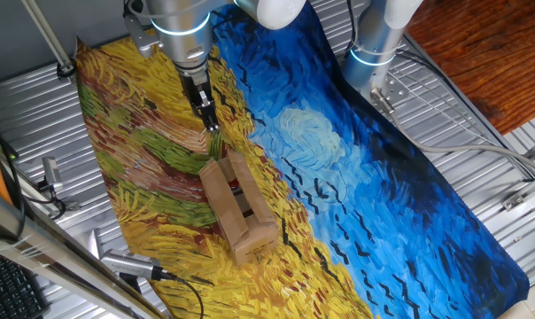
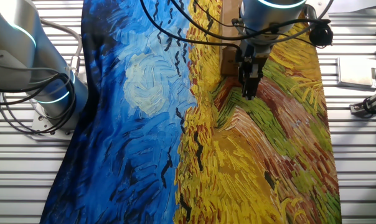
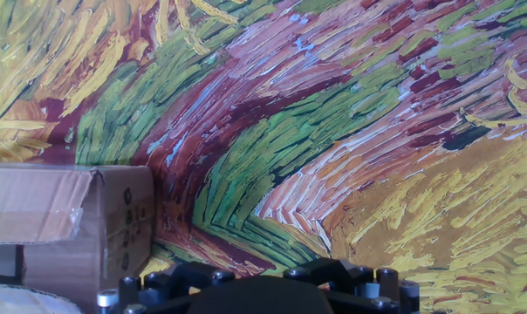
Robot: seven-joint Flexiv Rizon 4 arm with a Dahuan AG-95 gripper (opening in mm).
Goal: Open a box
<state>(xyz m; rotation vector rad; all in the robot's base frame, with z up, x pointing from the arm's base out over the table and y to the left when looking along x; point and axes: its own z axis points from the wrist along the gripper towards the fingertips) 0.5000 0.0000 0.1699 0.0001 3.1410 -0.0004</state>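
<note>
Gripper (image 1: 212,125) hovered just beyond the box (image 1: 238,209), fingers looked wide open, empty. Long flaps already up; next you'd hook an end flap.

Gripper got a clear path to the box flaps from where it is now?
Probably yes. The gripper hangs above the painted cloth just off one end of the box, not touching it. Nothing lies between them, and the flaps already stand partly open.

Painted cloth (image 1: 356,168) covers a ribbed metal table (image 1: 480,133).
</note>
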